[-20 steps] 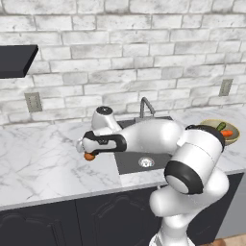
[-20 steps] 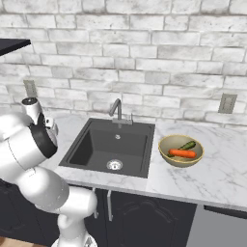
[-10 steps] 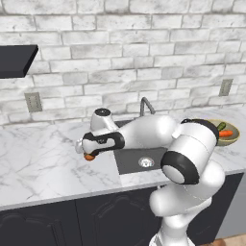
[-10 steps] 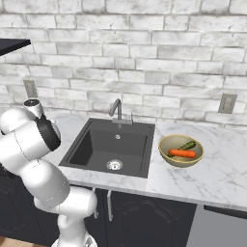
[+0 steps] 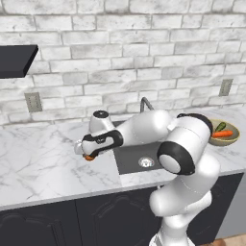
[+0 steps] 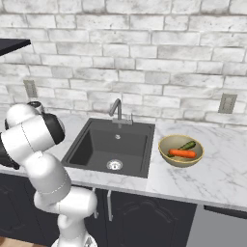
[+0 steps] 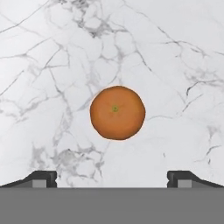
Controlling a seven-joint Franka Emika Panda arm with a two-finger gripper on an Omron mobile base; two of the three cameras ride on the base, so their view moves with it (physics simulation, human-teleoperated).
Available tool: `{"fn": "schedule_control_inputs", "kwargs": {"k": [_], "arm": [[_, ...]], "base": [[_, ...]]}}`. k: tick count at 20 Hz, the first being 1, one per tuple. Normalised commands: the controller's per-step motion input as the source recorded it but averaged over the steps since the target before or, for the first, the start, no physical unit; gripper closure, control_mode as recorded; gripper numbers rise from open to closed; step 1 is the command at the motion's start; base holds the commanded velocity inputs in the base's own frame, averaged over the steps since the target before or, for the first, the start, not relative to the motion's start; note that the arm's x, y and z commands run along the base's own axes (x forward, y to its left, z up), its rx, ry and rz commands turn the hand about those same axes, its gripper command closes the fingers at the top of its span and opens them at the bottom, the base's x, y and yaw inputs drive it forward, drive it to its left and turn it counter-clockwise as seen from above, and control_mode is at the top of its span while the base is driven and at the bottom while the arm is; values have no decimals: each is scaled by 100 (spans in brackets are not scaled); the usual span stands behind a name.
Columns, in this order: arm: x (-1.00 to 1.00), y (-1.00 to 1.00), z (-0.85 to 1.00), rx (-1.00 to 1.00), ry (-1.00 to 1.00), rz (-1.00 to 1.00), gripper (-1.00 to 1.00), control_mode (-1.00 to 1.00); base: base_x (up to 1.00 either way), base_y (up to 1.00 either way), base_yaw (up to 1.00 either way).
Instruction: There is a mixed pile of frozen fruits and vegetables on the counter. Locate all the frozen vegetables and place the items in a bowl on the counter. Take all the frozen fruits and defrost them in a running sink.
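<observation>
A round dull orange fruit point(image 7: 117, 112) lies on the white marble counter point(image 7: 52, 65), left of the sink point(image 5: 129, 158). My gripper point(image 7: 114, 177) hangs right above it, open, the two dark fingertips point(image 7: 41, 176) standing wide apart on either side and not touching the fruit. From the left base view the hand point(image 5: 96, 143) covers most of the fruit point(image 5: 89, 157). The tan bowl point(image 6: 169, 142) sits right of the sink point(image 6: 91, 144) with the orange carrot point(image 6: 182, 154) and the green stick point(image 6: 186, 145) inside.
A curved grey faucet point(image 6: 116, 110) rises behind the black basin. The brick wall carries outlets point(image 5: 33, 101) at the counter's back. A dark shelf point(image 5: 17, 60) hangs high at the left. My own arm point(image 5: 144, 129) spans over the sink.
The hand has stayed over the orange fruit and edged slightly lower and to the left, while the elbow rose a little. The jaws stayed open.
</observation>
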Motion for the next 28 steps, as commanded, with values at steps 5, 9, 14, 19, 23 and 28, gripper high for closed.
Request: {"fn": "schedule_control_inputs", "kwargs": {"k": [5,9,14,19,23,28], "arm": [[19,3,-14,1,3,-3,-100,-100],[19,9,-19,0,3,-2,-100,-100],[17,12,-21,0,4,-2,-100,-100],[16,13,-22,0,3,-2,-100,-100],[17,10,-20,0,2,-2,-100,-100],[17,9,-27,0,1,-2,100,-100]], "base": [[0,0,0],[0,0,0],[0,0,0],[0,0,0],[0,0,0],[0,0,0]]}}
